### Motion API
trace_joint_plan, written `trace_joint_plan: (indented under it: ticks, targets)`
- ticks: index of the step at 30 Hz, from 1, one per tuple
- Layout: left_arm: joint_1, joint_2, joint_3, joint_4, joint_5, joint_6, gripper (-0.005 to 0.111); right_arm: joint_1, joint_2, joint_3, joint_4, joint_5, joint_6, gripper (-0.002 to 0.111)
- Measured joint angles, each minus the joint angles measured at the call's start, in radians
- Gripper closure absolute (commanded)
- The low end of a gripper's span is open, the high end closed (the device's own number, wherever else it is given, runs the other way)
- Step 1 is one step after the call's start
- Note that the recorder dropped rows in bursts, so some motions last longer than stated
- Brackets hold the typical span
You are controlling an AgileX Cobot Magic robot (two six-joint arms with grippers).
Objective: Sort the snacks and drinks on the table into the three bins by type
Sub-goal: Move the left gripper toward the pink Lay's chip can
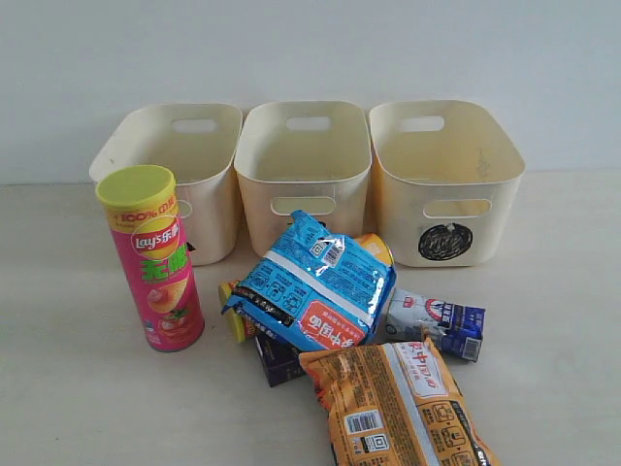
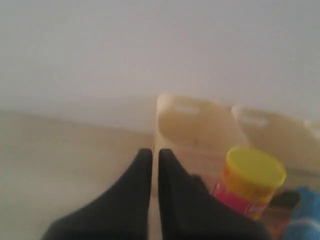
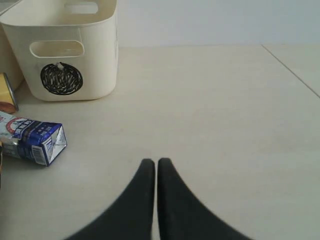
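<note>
Three cream bins stand at the back of the table (image 1: 68,388): left bin (image 1: 179,155), middle bin (image 1: 306,160), right bin (image 1: 441,180) with a black scribbled circle (image 1: 445,241). A pink Lay's tube (image 1: 155,257) stands upright at the left. A blue packet (image 1: 315,282) lies over a yellow tube (image 1: 233,311) and a purple box (image 1: 277,359). An orange packet (image 1: 398,408) lies in front, a white-and-blue carton (image 1: 437,325) to the right. Neither gripper shows in the exterior view. My left gripper (image 2: 155,152) is shut and empty, near the pink tube (image 2: 250,182). My right gripper (image 3: 156,162) is shut, empty, apart from the carton (image 3: 32,140).
A pale wall rises behind the bins. Bare table lies to the right of the circle bin (image 3: 65,55), and a seam (image 3: 290,72) crosses the surface there. The left bin (image 2: 197,130) is blurred in the left wrist view.
</note>
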Motion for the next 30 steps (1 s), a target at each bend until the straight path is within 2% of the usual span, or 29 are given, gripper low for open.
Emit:
trace_joint_plan:
  ticks: [1, 2, 3, 4, 5, 6, 7, 8, 9, 11, 13, 16, 20, 22, 25, 30]
  targets:
    - [-0.032, 0.069, -0.007, -0.016, 0.11, 0.046, 0.102, 0.0, 0.0, 0.0, 0.0, 0.0, 0.0, 0.108]
    - [-0.048, 0.1, -0.018, -0.033, 0.154, 0.086, 0.102, 0.0, 0.0, 0.0, 0.0, 0.0, 0.0, 0.108]
    - [-0.081, 0.177, -0.055, -0.108, 0.251, 0.237, 0.102, 0.0, 0.0, 0.0, 0.0, 0.0, 0.0, 0.108]
    - [-0.094, 0.207, -0.076, -0.147, 0.285, 0.331, 0.102, 0.0, 0.0, 0.0, 0.0, 0.0, 0.0, 0.108]
    - [-0.122, 0.275, -0.131, -0.256, 0.344, 0.517, 0.102, 0.0, 0.0, 0.0, 0.0, 0.0, 0.0, 0.108]
    - [-0.129, 0.305, -0.15, -0.307, 0.355, 0.582, 0.102, 0.0, 0.0, 0.0, 0.0, 0.0, 0.0, 0.108]
    - [-0.141, 0.344, -0.185, -0.457, 0.367, 0.739, 0.102, 0.0, 0.0, 0.0, 0.0, 0.0, 0.0, 0.108]
    - [-0.14, 0.366, -0.2, -0.588, 0.366, 0.849, 0.102, 0.0, 0.0, 0.0, 0.0, 0.0, 0.0, 0.108]
    - [-0.141, 0.389, -0.207, -0.79, 0.369, 1.079, 0.102, 0.0, 0.0, 0.0, 0.0, 0.0, 0.0, 0.108]
    - [-0.143, 0.407, -0.207, -1.053, 0.37, 1.31, 0.102, 0.0, 0.0, 0.0, 0.0, 0.0, 0.0, 0.108]
    - [-0.147, 0.418, -0.173, -1.409, 0.288, 1.561, 0.102, 0.0, 0.0, 0.0, 0.0, 0.0, 0.0, 0.108]
    - [-0.147, 0.423, -0.12, -1.691, 0.135, 1.771, 0.102, 0.0, 0.0, 0.0, 0.0, 0.0, 0.0, 0.108]
    - [-0.147, 0.459, -0.063, -1.982, -0.029, 1.987, 0.102, 0.0, 0.0, 0.0, 0.0, 0.0, 0.0, 0.108]
    - [-0.147, 0.505, -0.057, -2.112, -0.021, 2.053, 0.102, 0.0, 0.0, 0.0, 0.0, 0.0, 0.0, 0.108]
    - [-0.147, 0.528, -0.057, -2.208, -0.044, 2.014, 0.102, 0.0, 0.0, 0.0, 0.0, 0.0, 0.0, 0.108]
    - [-0.147, 0.548, -0.057, -2.242, -0.154, 1.838, 0.102, 0.0, 0.0, 0.0, 0.0, 0.0, 0.0, 0.108]
